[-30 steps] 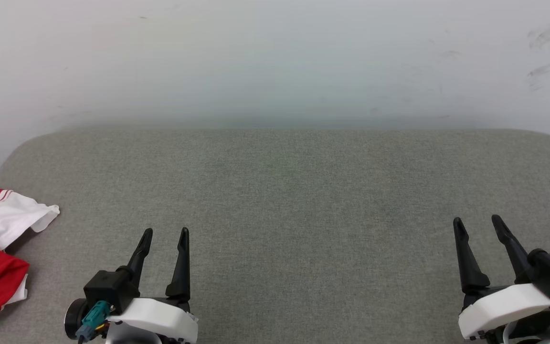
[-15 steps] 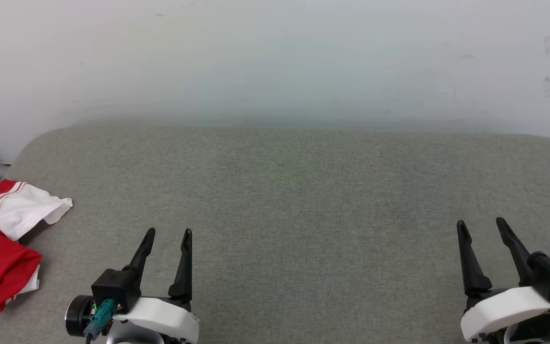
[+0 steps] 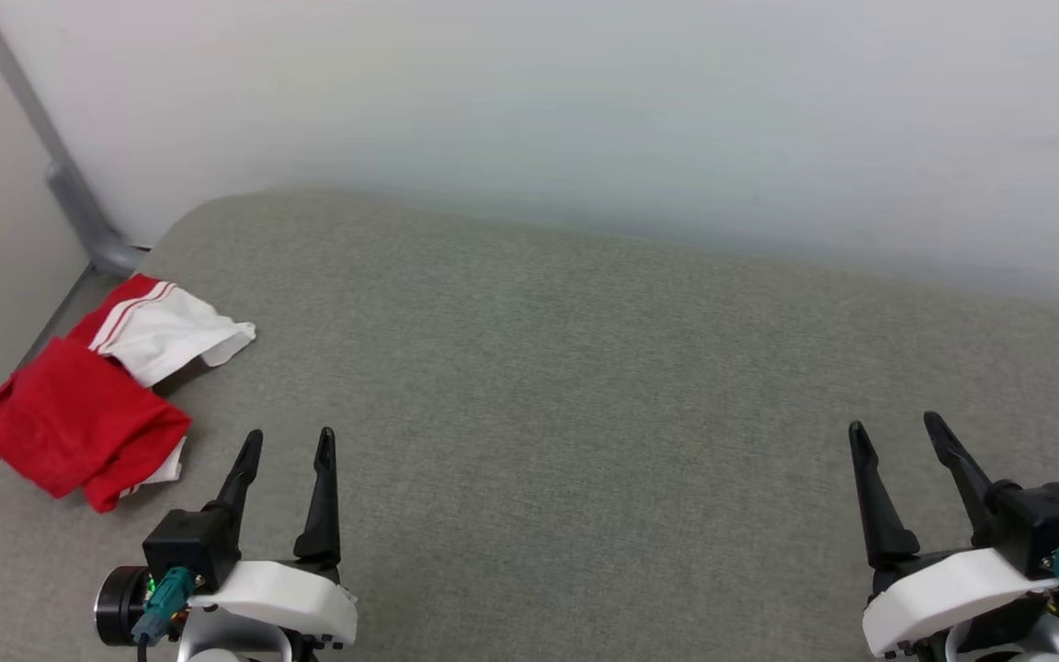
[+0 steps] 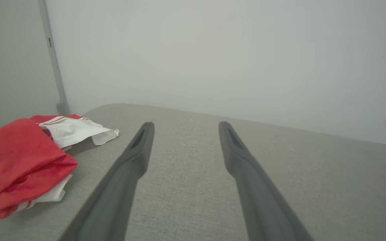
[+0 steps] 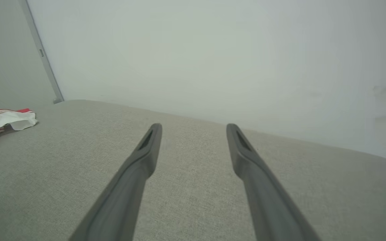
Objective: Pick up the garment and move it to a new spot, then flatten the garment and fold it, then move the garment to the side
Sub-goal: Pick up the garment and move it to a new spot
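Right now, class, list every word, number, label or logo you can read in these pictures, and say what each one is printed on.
No text can be read in any view.
Red and white jersey: crumpled; no lettering shows on the visible folds.
Small dark mark on the grey post: too small to read.

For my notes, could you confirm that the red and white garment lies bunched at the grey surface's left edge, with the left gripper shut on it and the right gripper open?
Not quite: the left gripper is open and empty, apart from the garment, as the head view shows. The garment's place on the grey surface and the open right gripper are right.
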{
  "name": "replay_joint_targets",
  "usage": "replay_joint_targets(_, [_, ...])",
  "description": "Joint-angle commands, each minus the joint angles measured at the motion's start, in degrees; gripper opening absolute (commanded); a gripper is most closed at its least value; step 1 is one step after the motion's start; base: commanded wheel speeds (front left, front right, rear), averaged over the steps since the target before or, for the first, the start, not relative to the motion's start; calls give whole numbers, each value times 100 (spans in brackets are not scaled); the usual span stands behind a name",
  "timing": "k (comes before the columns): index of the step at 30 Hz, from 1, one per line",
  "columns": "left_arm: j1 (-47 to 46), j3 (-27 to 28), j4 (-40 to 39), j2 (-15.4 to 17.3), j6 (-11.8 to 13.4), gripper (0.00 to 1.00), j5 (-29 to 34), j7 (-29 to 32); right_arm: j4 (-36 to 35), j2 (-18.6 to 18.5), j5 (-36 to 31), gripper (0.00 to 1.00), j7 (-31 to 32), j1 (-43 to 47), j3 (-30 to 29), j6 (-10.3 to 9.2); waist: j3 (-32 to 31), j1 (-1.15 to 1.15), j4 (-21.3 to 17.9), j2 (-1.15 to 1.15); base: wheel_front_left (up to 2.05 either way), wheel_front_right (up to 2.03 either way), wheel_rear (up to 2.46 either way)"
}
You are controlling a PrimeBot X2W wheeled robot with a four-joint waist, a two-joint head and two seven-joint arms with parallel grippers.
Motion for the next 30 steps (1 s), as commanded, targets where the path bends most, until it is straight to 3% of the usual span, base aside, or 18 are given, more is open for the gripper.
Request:
replay_joint_targets(1, [-57, 56, 14, -3, 23, 100, 39, -15, -11, 15, -35, 100, 17, -53, 38, -3, 34, 0, 252, 0, 0, 0, 0])
replay_joint_targets(19, [-118, 596, -49, 9, 34, 100, 196, -15, 39, 12, -163, 100, 13, -331, 472, -3, 118, 0, 1563, 0, 0, 0, 0])
replay_joint_targets(30, [-3, 878, -170, 5, 28, 100, 214, -15, 122, 11, -226, 100, 22, -555, 709, -3, 212, 0, 1805, 0, 0, 0, 0])
